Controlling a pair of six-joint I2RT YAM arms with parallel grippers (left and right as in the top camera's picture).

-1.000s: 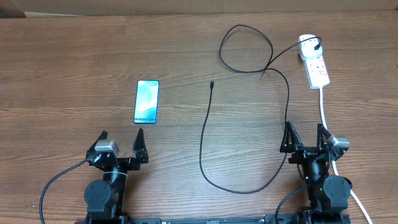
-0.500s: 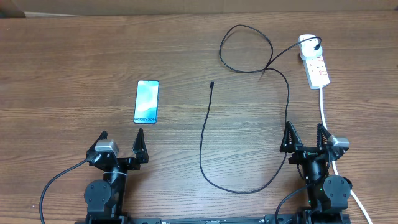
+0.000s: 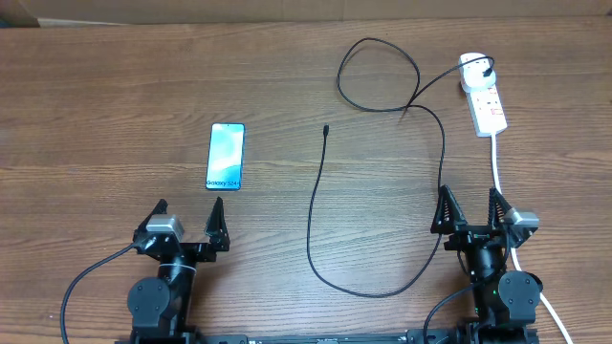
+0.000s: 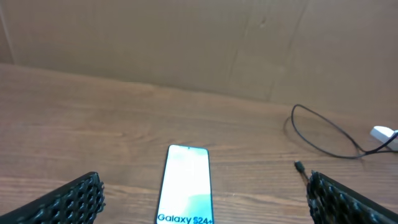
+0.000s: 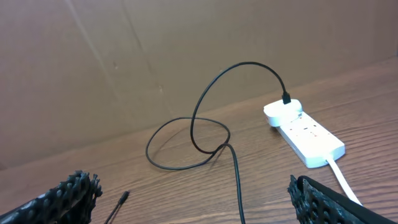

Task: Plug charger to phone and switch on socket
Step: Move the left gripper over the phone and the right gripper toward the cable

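Zero steps done; both jaws gaping empty.
I'm hovering left gripper point(image 3: 188, 205) near phone point(image 3: 226, 156), right gripper point(image 3: 469, 194) beside charger point(image 3: 309, 222); next I'm likely pinching its free tip.

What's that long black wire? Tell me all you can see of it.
The charger is a long, thin black cable lying slack on the wooden table. Its far end is plugged into the white socket. From there it makes a loop, sweeps toward the near edge and back, and ends in a small free tip, apart from the phone.
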